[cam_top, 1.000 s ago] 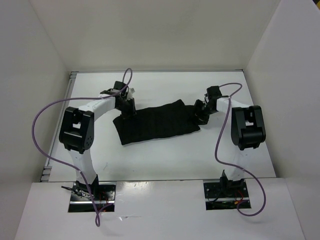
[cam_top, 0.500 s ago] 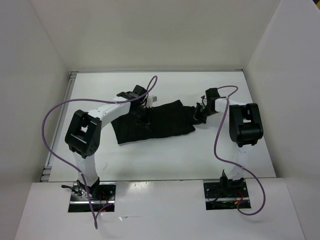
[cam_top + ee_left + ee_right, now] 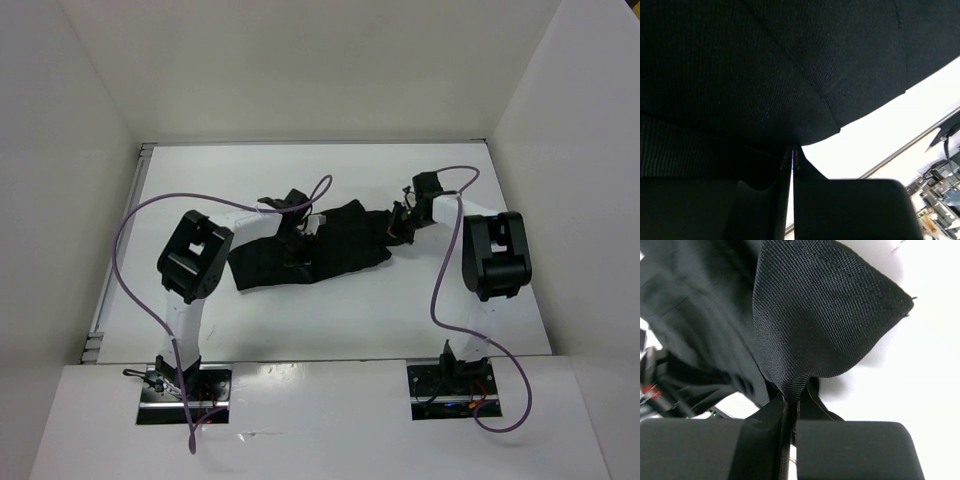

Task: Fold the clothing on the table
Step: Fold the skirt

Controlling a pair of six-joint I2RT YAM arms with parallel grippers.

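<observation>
The black clothing [image 3: 345, 242] lies bunched across the middle of the white table [image 3: 330, 315]. My left gripper [image 3: 299, 258] hangs over the garment's left half, shut on a pinch of fabric. In the left wrist view the ribbed cloth [image 3: 765, 65] drapes from the closed jaws [image 3: 793, 152] and fills most of the picture. My right gripper [image 3: 398, 228] is at the garment's right end. In the right wrist view a corner of the clothing [image 3: 825, 315] is raised off the table, with the right gripper [image 3: 791, 399] shut on it.
White walls [image 3: 80, 150] enclose the table on the left, back and right. Purple cables [image 3: 130, 225] loop off both arms. The right arm's elbow [image 3: 495, 255] stands near the right wall. The table's edge strip [image 3: 920, 142] shows in the left wrist view.
My left gripper has moved right, over the cloth, but the garment's left edge has stayed about where it was, and the cloth looks about as long as before. My right gripper has shut on the right corner.
</observation>
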